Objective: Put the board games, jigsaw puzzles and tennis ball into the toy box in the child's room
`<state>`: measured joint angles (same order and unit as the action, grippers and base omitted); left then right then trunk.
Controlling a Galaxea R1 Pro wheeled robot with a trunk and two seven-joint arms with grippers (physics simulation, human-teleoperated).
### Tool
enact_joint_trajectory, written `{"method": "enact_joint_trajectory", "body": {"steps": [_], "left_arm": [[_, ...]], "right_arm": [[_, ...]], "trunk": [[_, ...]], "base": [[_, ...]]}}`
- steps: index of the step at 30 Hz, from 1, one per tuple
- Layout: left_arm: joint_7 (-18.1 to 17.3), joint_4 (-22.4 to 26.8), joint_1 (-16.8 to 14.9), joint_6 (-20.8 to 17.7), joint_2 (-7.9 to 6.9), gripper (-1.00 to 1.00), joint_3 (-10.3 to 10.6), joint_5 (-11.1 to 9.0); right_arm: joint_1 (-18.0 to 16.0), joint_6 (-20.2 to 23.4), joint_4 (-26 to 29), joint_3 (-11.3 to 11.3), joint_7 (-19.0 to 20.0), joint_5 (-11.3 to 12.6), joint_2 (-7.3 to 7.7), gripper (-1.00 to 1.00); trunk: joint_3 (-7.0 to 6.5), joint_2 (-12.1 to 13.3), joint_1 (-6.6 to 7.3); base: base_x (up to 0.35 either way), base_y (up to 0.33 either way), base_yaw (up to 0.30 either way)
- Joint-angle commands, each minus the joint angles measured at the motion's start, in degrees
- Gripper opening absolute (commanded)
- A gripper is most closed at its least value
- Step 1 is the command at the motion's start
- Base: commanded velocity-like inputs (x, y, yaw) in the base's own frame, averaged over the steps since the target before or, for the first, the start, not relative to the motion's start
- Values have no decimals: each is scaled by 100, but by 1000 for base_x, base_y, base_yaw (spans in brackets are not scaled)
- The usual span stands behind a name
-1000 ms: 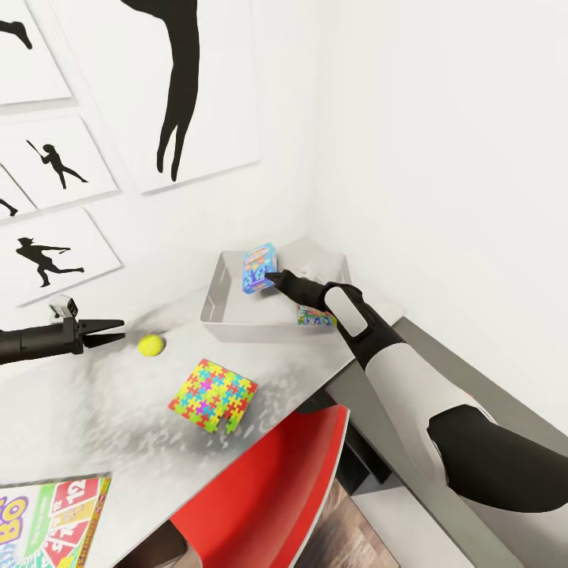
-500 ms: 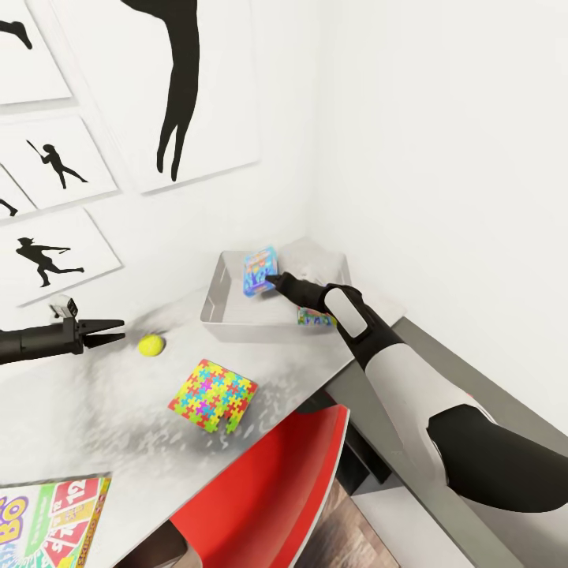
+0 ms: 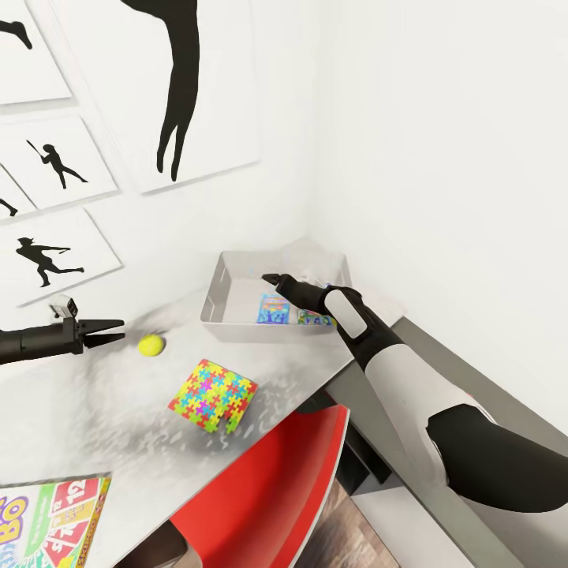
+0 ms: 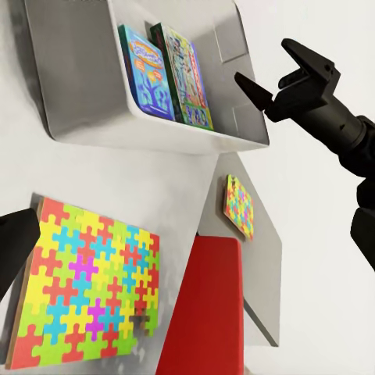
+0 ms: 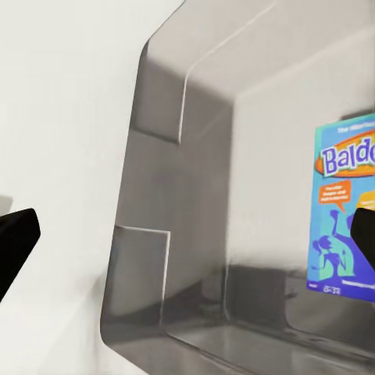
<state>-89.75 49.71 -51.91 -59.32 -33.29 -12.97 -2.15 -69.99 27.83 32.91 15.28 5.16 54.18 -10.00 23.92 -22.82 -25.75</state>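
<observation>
Right gripper [image 3: 272, 278] jaws apart, empty, above the shallow light-grey toy box [image 3: 217, 284]; small blue board game [image 3: 274, 308] lies inside. Left gripper [image 3: 110, 330] apart; small yellow-green tennis ball [image 3: 151, 345] just beside it, nearer this arm.

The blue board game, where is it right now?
In the head view the blue board game lies inside the toy box, beside a second game box, below the open right gripper.
</observation>
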Motion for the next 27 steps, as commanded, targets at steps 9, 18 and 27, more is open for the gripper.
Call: {"method": "enact_joint_trajectory", "body": {"steps": [9,18,27], "left_arm": [[-25,-1,-3,-58,-3,100,3,4],[-25,-1,-3,-60,-3,100,5,4],[-25,0,-3,-61,-3,100,5,4]], "right_arm": [[-1,-19,13,1,20,6,0,100],[0,-35,46,1,37,5,0,100],[-5,-41,57,1,63,5,0,100]], "trunk": [[9,-10,-3],[9,-10,-3],[9,-10,-3]], "base": [[0,0,0],[0,0,0],[0,0,0]]}}
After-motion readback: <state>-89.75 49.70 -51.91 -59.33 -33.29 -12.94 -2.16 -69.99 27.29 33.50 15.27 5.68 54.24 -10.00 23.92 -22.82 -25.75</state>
